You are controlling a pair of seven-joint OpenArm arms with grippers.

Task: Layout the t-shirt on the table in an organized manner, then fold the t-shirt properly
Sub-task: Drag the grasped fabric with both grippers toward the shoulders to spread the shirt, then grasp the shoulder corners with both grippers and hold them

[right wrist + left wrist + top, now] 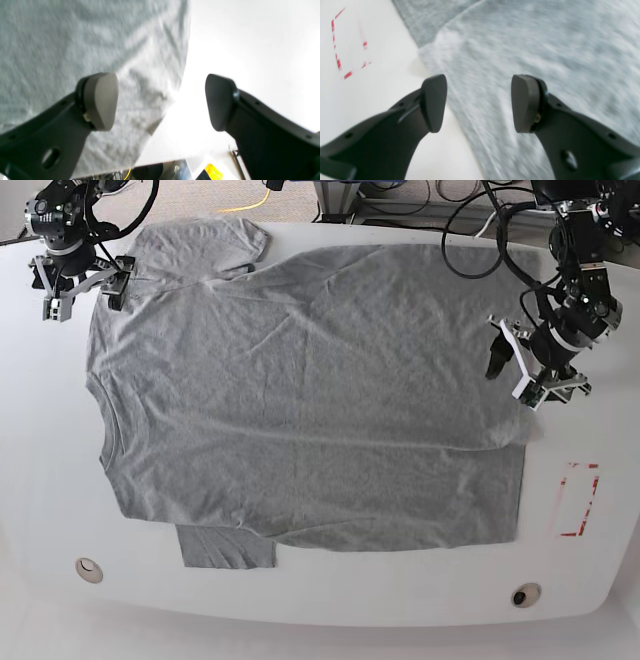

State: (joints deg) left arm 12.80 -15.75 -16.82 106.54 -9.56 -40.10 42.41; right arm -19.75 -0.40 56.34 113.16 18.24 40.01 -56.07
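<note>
The heather-grey t-shirt (pixel 300 400) lies spread flat on the white table (pixel 300 600), plain face up, its neck toward the left and its hem toward the right in the base view. My left gripper (pixel 510 373) hovers over the right hem edge. In the left wrist view this left gripper (pixel 478 102) is open, with the t-shirt (pixel 532 50) edge blurred beneath and nothing between the fingers. My right gripper (pixel 83 295) sits at the far left shoulder. Its wrist view shows the right gripper (pixel 161 102) open, straddling the t-shirt (pixel 75 37) edge.
A red tape rectangle (pixel 578 500) marks the table right of the hem, seen also as red tape (pixel 338 62) left of my left fingers. Two round grommets (pixel 88 569) (pixel 525 594) sit near the front edge. Cables (pixel 400 200) lie beyond the far edge.
</note>
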